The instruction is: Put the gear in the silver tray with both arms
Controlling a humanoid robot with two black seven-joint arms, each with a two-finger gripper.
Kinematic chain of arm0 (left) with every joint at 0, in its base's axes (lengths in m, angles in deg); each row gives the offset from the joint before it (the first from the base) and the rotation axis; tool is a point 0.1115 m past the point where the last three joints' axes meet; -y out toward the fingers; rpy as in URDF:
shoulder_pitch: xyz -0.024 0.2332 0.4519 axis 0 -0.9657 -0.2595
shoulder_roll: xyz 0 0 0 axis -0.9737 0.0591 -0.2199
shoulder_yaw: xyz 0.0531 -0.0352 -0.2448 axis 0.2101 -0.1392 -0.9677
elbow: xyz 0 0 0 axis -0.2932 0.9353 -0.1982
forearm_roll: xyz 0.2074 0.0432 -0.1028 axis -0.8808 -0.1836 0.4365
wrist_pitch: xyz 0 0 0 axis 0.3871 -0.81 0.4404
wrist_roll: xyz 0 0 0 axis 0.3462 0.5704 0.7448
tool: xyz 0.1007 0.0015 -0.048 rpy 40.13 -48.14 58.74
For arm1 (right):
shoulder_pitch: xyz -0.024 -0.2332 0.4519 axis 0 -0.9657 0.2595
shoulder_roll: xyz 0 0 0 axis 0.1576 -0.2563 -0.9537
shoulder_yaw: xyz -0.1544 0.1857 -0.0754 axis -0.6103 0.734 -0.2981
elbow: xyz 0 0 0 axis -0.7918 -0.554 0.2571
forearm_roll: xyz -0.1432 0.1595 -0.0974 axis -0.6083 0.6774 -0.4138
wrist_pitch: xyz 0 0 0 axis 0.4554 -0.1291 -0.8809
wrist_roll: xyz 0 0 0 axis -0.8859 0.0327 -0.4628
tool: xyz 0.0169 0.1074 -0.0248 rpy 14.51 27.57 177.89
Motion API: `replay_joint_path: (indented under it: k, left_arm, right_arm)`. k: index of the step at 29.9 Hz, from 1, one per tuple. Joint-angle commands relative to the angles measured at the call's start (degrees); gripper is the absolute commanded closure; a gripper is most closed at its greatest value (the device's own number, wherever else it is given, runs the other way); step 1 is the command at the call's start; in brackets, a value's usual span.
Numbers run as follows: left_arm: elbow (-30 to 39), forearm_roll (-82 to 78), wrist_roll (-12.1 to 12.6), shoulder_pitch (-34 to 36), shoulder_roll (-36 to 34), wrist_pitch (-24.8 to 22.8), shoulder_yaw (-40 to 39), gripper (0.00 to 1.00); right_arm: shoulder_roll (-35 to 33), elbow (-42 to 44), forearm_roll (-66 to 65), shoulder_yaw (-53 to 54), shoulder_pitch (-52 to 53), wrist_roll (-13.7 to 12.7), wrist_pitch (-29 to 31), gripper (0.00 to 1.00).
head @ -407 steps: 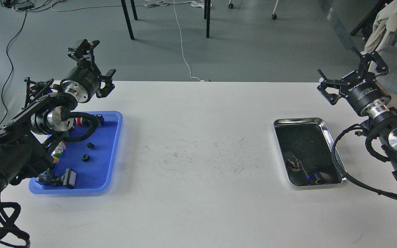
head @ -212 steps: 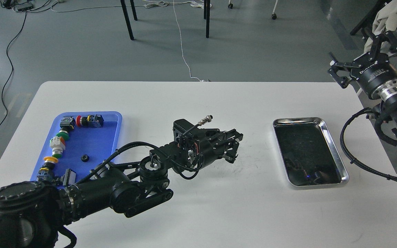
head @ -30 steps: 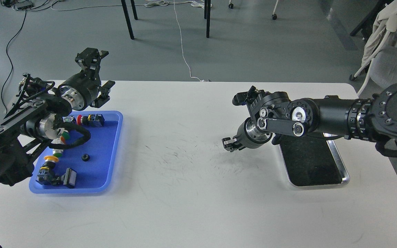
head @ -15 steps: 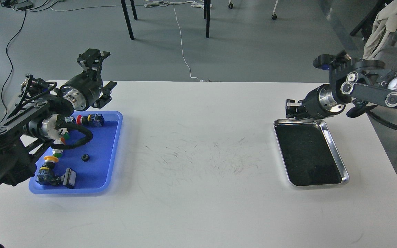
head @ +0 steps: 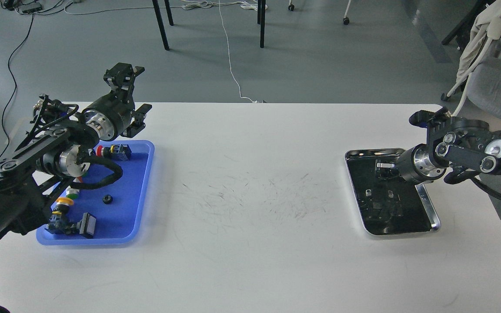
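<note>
White table point(head: 250, 261), scuffed in the middle. Two trays on it, well apart: one blue tray point(head: 144, 191) at the left, one silver tray point(head: 434, 217) at the right.

Silver tray: rectangular, long axis running near to far, leaning slightly left at the far end. Dark mirror bottom shows reflections of the arm above it. Cannot tell whether a gear lies in it; the dark shapes in the bottom look like reflections.

Blue tray: long axis also near to far. Near end holds a black-and-white switch block point(head: 86, 226). One small black gear point(head: 107, 199) sits on the bare blue floor, apart from the rest. A row of push buttons runs along the left side, partly hidden by the left arm; a yellow one point(head: 64, 201), a green one point(head: 72, 195) and a red one point(head: 101, 151) show. Exact count of buttons unclear.

Right arm point(head: 472, 152) comes in from the right, wrist over the far half of the silver tray. Right gripper point(head: 384, 168) points left and down into the tray, low over its bottom; fingers are dark against the dark bottom, so cannot tell how far apart they are or if anything is in them.

Left arm point(head: 37, 161) lies over the blue tray's left side. Left gripper point(head: 128, 98) is raised past the tray's far edge, fingers spread wide, holding nothing.
</note>
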Motion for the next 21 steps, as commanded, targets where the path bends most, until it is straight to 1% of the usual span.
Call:
replay_joint_path:
  k: [1, 3, 5, 8, 11, 13, 18, 20, 21]
  left_arm:
    - [0.0, -0.1, 0.0, 0.0, 0.0, 0.0, 0.0, 0.02]
    - [-0.1, 0.0, 0.0, 0.0, 0.0, 0.0, 0.0, 0.02]
    - [-0.2, 0.0, 0.0, 0.0, 0.0, -0.1, 0.0, 0.02]
    - [-0.5, -0.1, 0.0, 0.0, 0.0, -0.1, 0.0, 0.02]
    - [-0.5, -0.1, 0.0, 0.0, -0.1, -0.1, 0.0, 0.02]
    - [-0.5, -0.1, 0.0, 0.0, -0.1, -0.1, 0.0, 0.02]
    - [-0.5, -0.1, 0.0, 0.0, -0.1, -0.1, 0.0, 0.02]
    - [-0.5, -0.1, 0.0, 0.0, -0.1, -0.1, 0.0, 0.02]
    - [-0.5, -0.1, 0.0, 0.0, -0.1, -0.1, 0.0, 0.02]
  right_arm:
    - [1.0, 0.4, 0.0, 0.0, -0.2, 0.0, 0.0, 0.98]
    - [1.0, 0.5, 0.0, 0.0, -0.2, -0.1, 0.0, 0.95]
    - [1.1, 0.5, 0.0, 0.0, -0.2, -0.1, 0.0, 0.89]
    - [1.1, 0.4, 0.1, 0.0, 0.1, -0.1, 0.0, 0.7]
    - [1.1, 0.2, 0.2, 0.0, 0.6, -0.1, 0.0, 0.6]
    - [1.1, 0.0, 0.3, 0.0, 0.9, -0.1, 0.0, 0.57]
    - [0.2, -1.5, 0.5, 0.3, 2.4, 0.0, 0.0, 0.54]
    - [-0.5, -2.6, 0.6, 1.0, 3.3, 0.0, 0.0, 0.48]
    - [-1.3, -3.1, 0.6, 1.6, 3.8, 0.0, 0.0, 0.42]
